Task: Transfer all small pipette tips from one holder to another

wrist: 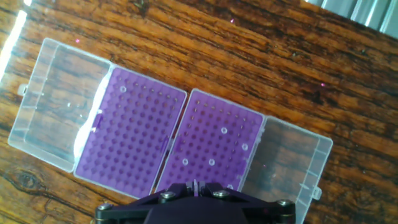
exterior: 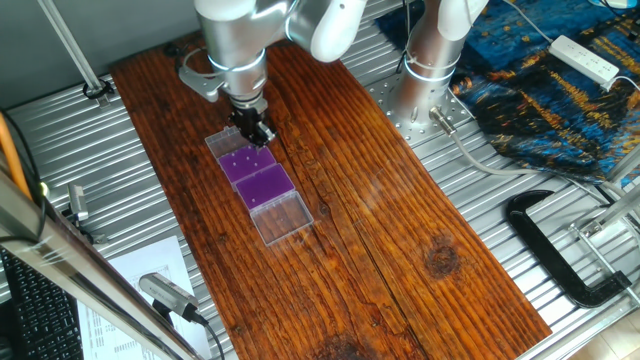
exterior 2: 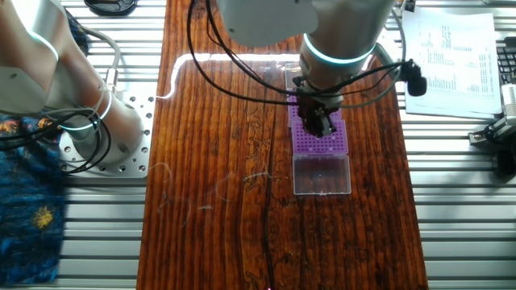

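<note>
Claw (wrist: 196, 184) low over right purple rack (wrist: 214, 146), fingertips pinched nearly together, grip on anything unclear; four or five pale tips (wrist: 224, 130) scattered just ahead, left rack (wrist: 130, 137) holding one corner tip (wrist: 123, 89), both on wooden worktop (wrist: 280, 68).

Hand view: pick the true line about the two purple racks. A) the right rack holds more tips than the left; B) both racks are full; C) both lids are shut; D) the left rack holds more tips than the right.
A: the right rack shows several pale tips, while the left rack shows only one, near its top corner.
</note>
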You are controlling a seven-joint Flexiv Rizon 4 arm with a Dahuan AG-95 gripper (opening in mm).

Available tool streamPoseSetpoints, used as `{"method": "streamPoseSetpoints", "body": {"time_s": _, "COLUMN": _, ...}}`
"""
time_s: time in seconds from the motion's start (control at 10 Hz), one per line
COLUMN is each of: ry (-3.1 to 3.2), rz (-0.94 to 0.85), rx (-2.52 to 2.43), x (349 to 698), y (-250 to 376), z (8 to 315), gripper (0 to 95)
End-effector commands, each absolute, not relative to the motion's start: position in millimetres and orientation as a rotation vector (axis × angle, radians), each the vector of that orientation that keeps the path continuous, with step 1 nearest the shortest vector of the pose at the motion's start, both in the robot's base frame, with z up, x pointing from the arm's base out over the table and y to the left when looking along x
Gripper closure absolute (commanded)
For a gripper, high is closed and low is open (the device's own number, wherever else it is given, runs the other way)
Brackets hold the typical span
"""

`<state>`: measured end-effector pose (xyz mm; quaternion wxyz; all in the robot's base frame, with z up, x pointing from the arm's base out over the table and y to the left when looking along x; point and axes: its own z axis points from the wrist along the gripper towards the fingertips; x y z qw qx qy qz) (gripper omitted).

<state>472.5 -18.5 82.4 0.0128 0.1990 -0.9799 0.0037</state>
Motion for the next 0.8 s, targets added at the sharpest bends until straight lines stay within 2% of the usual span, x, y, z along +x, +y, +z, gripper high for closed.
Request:
{"method": "streamPoseSetpoints", "body": {"time_s": 0.1, "ry": -3.056, "rz": 0.016, "rx": 0.629, "x": 469.8, "y": -20.6, "z": 81.4, "gripper": 95.0}}
{"method": "streamPoseSetpoints", "body": {"time_s": 0.8, "ry": -3.046, "rz": 0.011, "rx": 0.646, "x": 458.0, "y": -25.1, "z": 76.7, "gripper": 95.0}}
